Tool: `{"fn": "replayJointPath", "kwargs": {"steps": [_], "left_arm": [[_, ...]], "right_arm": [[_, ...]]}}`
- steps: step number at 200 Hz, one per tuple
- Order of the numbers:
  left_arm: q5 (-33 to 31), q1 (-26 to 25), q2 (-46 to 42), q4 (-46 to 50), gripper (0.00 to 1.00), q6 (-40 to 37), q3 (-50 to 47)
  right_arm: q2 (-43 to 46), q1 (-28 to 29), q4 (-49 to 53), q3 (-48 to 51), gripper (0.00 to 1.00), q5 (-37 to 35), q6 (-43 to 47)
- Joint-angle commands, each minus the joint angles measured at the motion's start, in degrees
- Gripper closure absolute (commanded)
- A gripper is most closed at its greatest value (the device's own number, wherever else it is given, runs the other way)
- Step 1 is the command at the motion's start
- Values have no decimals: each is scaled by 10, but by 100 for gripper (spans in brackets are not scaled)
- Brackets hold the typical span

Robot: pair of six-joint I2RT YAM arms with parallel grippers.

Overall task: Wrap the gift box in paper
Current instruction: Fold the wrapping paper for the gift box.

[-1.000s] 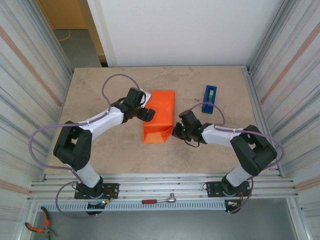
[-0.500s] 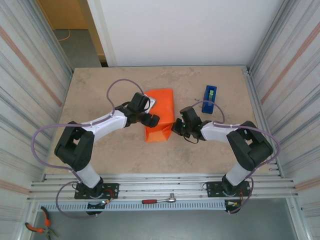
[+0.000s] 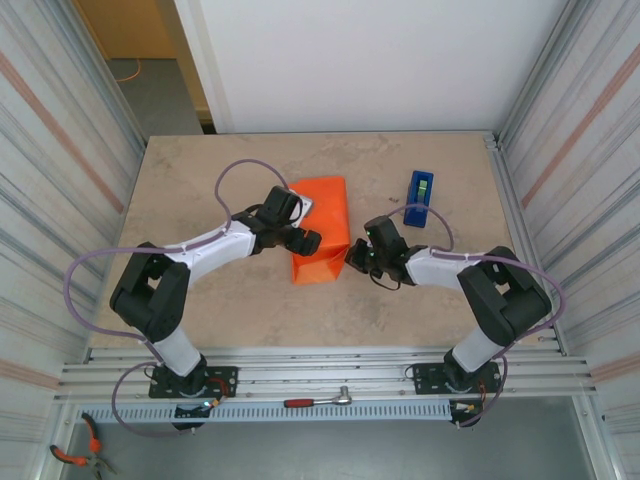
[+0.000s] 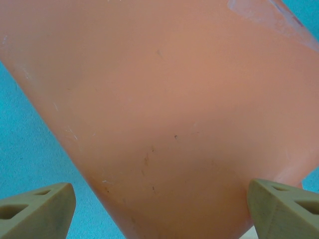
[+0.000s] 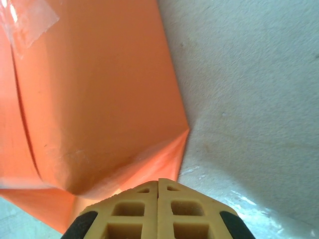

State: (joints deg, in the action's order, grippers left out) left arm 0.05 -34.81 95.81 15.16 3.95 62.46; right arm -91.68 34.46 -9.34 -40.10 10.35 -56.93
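Orange paper (image 3: 322, 215) barely shifted; left pincer (image 4: 159, 206) now over it, wide open; right pincer (image 5: 158, 185) closed, empty.

A beige marbled tabletop (image 3: 200, 170) sits between ribbed silvery metal side walls (image 3: 60, 150), backed by a plain white wall (image 3: 360, 60), with grey floor (image 3: 160, 95) beyond.

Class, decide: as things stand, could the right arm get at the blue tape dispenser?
Probably yes. The blue tape dispenser sits just beyond the right tool, with only tabletop between them; the tool is shut at the paper edge and would need opening.
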Motion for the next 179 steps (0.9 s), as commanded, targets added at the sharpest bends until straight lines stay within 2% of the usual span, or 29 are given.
{"fn": "replayJointPath", "kwargs": {"steps": [1,71,179], "left_arm": [[8,-5,9,0,11,5,-4],[9,-9,10,0,11,1,-4],[11,-16,15,0,11,1,-5]], "right_arm": [[-9,12,-24,-5,100,0,-18],[-69,41,-53,-40,100,-4,-40],[-103,52,-92,-4,100,-17,-76]]}}
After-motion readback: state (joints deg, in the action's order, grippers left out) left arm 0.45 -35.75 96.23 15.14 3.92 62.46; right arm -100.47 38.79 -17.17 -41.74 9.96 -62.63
